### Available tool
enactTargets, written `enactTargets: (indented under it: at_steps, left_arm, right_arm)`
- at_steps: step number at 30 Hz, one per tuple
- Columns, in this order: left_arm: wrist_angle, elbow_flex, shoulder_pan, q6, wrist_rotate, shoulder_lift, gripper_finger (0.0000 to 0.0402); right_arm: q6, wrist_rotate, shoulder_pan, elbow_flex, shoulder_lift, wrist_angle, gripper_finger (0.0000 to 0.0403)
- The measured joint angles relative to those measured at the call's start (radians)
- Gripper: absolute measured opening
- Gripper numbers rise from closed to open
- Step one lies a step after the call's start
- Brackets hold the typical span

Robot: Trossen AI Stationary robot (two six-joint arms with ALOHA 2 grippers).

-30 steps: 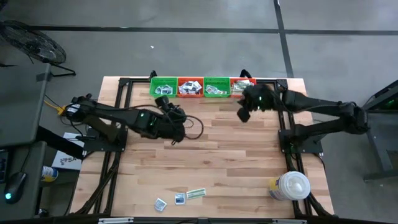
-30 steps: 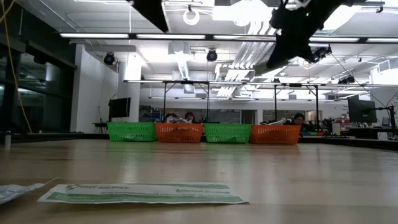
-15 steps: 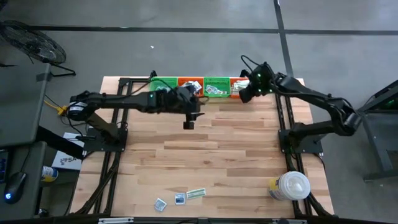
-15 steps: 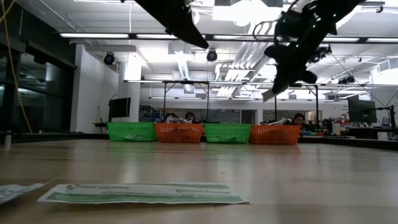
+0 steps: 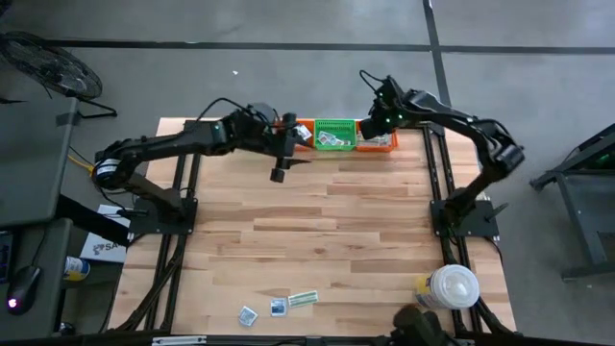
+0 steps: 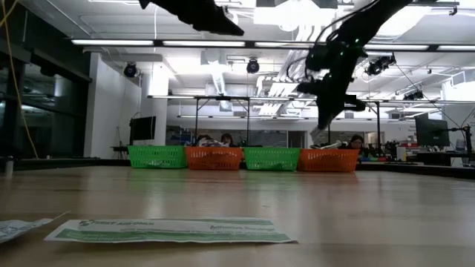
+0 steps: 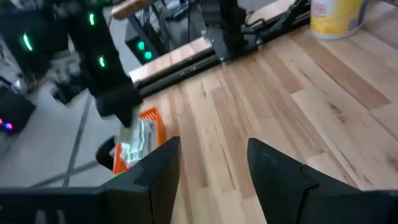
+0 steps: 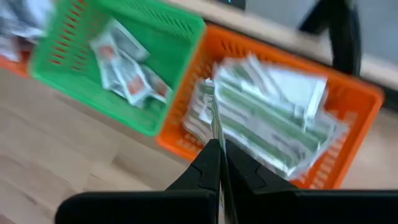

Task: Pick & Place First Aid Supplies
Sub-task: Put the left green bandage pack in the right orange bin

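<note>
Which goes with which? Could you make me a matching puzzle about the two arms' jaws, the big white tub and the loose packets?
1. left gripper
2. right gripper
3. white tub
4. loose packets

a. lying flat near the table's front edge
b. jaws shut on a thin packet, over the orange end basket
c. standing at the front right corner
d. jaws open, empty, above bare wood

Pairs: 1-d, 2-b, 3-c, 4-a
</note>
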Motion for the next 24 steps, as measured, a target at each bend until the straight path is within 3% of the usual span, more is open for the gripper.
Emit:
enactTargets:
  at_steps: [8,13,24]
  left_arm:
    - [-0.047,0.000,0.070,0.065,0.085,-0.051,0.0181]
    - [-0.067,0.000,0.110,0.080,0.159,-0.051,0.0181]
    - [-0.106,0.000,0.129,0.125,0.184,-0.050,0.0181]
  right_arm:
    - [0.020,-0.042,-0.033,0.068,0.124,-0.051,0.0000]
    - [0.048,-0.069,-0.062,0.071,0.141,-0.029,0.0000]
    - [0.098,-0.135,-0.097,0.068,0.144,-0.002,0.0000]
